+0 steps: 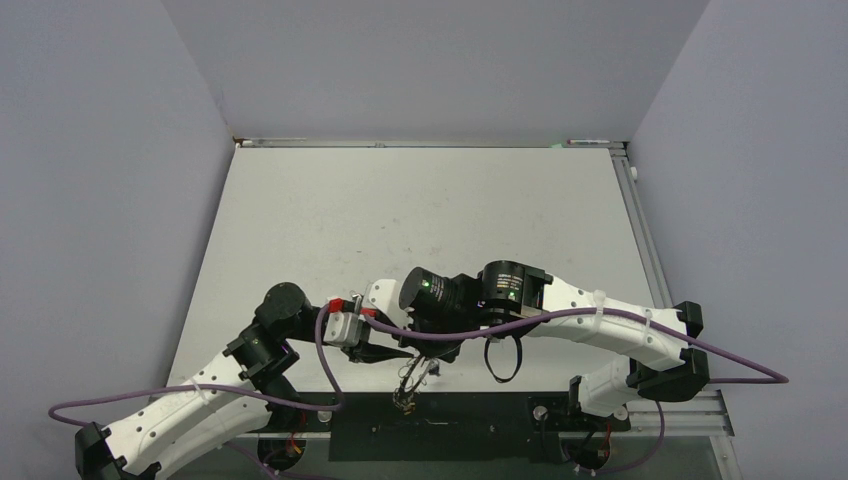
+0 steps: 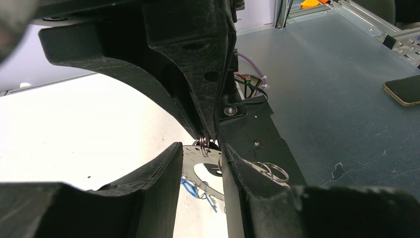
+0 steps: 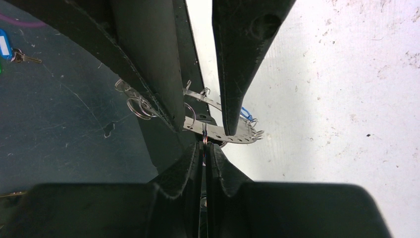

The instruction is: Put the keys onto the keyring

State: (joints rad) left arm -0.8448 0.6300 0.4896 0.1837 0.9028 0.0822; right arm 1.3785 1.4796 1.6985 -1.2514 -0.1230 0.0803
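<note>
Keyring (image 3: 218, 130): tilted, held up over the near edge of the table (image 1: 420, 210), between both grippers.
Left gripper (image 2: 202, 151): part closed, fingers pressing the keyring from two sides.
Right gripper (image 3: 204, 148): fully closed, pinching a wire loop (image 2: 202, 144) on the keyring's rim.
Key (image 3: 10, 49): blue tag, lying on the dark surface (image 3: 59, 139), well apart.

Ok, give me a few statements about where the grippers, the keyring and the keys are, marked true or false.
1. The right gripper is shut on a small wire loop at the rim of the keyring. True.
2. The left gripper hangs open, clear of the keyring. False: it holds the keyring between its fingers.
3. A blue-tagged key lies on the dark surface. True.
4. The keyring lies flat mid-table. False: both grippers hold it up at the near edge of the table.
</note>
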